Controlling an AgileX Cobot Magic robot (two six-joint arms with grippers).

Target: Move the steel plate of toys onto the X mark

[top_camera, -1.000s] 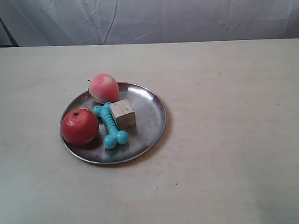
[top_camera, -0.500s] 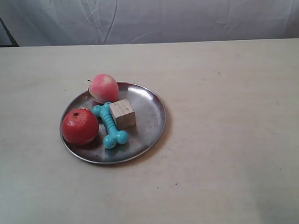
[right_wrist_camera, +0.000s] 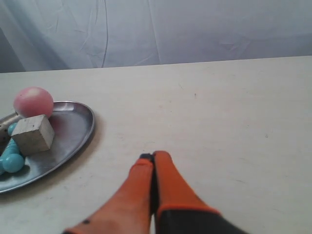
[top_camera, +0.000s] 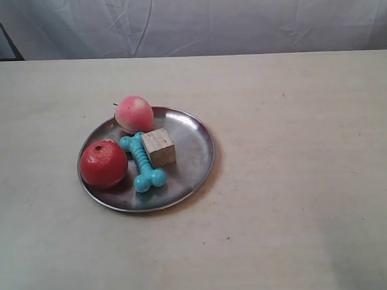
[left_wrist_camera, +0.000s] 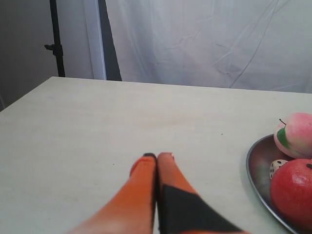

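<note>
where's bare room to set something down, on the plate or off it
The table is bare all round the steel plate, widest at the exterior view's right. On the plate, the main free patch is the rim side beyond the cube; the apple, peach and bone crowd the rest.

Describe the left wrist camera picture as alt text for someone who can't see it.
The left gripper, orange and shut on nothing, points across a cream table. To one side, cut off by the frame, a steel plate holds a red apple, a pink peach and a small spotted die; a white curtain hangs behind.
</note>
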